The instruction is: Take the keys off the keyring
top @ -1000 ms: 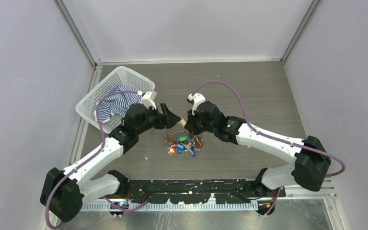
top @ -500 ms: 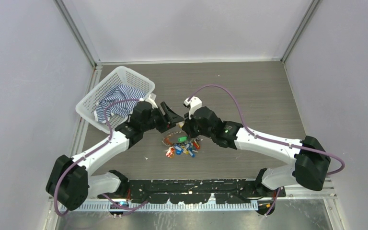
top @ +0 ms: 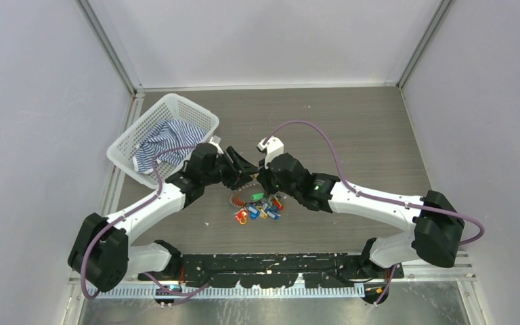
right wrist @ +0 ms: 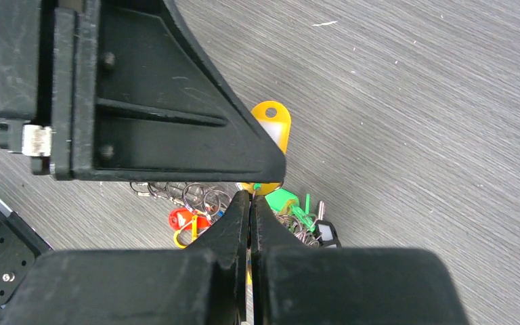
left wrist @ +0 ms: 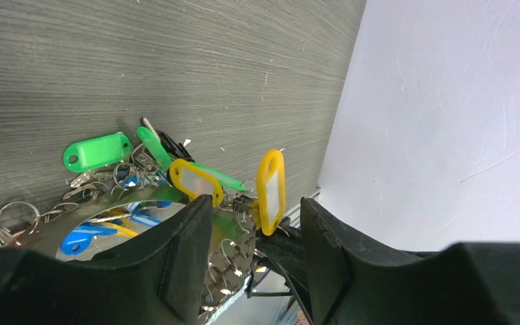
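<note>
while the keys (top: 257, 206) lie heaped on the bench (top: 352, 135), midway between its left and right edges and a little nearer the near edge, both grippers meet tip to tip at the heap's far side. the keyring (left wrist: 95, 215) shows in the left wrist view as a bright curved band running behind one finger, with small rings and tags crowded along it. the left gripper (left wrist: 256, 203) stands spread, a yellow tag (left wrist: 271, 191) upright in its gap, likely placed to take one key away from the rest. the right gripper (right wrist: 250, 196) has its fingers pressed together, tips at the row of small rings, seemingly to steady the ring; whether metal is caught between them cannot be told. a green tag (left wrist: 97, 150) lies flat beside the bunch. a basket (top: 130, 135) with striped cloth (top: 162, 139) sits near the far left corner.
</note>
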`<state>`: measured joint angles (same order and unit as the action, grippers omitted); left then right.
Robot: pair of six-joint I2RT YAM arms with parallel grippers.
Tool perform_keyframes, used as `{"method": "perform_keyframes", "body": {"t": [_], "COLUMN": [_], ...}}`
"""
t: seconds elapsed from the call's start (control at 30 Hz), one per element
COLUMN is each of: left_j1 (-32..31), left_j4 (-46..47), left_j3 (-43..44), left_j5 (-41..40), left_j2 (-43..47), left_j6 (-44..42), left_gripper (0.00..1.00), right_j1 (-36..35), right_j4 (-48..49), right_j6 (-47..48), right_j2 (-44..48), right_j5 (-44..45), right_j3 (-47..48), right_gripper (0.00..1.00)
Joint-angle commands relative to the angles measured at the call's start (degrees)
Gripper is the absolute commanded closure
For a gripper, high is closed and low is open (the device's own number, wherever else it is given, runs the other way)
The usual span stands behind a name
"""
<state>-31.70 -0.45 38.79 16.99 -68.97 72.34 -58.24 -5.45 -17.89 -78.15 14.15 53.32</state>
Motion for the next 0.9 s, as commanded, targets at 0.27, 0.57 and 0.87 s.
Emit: {"method": "perform_keyframes", "body": {"t": [0.27, 0.57, 0.87], "left_j1": [-0.2, -0.2, -0.2], "left_j4": [7.1, 6.3, 8.5], "left_j3": [-0.8, -0.7, -0.3], "left_j5": [3.0, 3.2, 4.7], "left_j2": [-2.8, -2.4, -0.8], "left_j6": [5.1, 1.7, -4.6], "left_gripper": [0.69, 1.0, 1.0], "right_j1": [-0.7, -0.7, 2.2], "right_j4": [6.8, 4.8, 4.1], "right_j6": [-0.4, -2.5, -7.3], "right_j2": [-0.4, 0.3, 7.4], "right_j5": [0.8, -0.3, -5.3], "right_j3": [0.2, 0.0, -5.0], "right_gripper": [0.99, 0.7, 0.46]}}
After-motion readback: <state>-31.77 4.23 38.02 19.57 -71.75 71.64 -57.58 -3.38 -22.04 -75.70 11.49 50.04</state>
